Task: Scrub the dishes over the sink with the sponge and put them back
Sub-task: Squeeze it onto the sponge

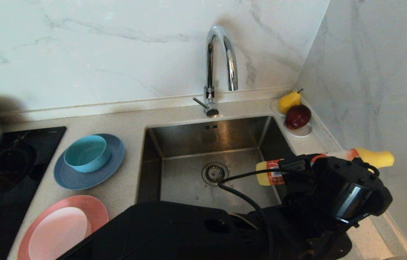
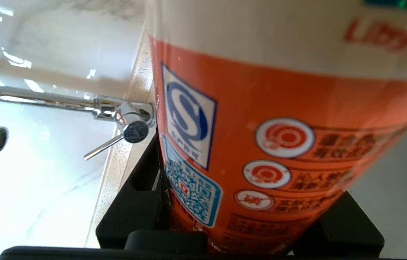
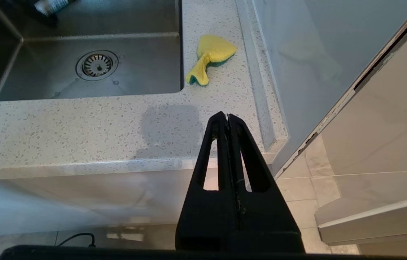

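1. While the left pincer (image 1: 299,167) grasped the detergent bottle (image 1: 272,173) lying sideways over the sink (image 1: 189,180), a weak grip would likely have dropped it into the basin.
2. Tipped further, the bottle might have spilled onto the worktop (image 3: 81,130).
3. Beyond the clenched, empty right pincer (image 3: 227,116) lay the sponge (image 3: 209,59), unused.
4. Far from the left pincer sat the teal bowl (image 1: 87,153) on the blue-grey plate (image 1: 113,162), with the pale pink dish (image 1: 59,231) on the salmon-pink plate (image 1: 95,211); all were unscrubbed.
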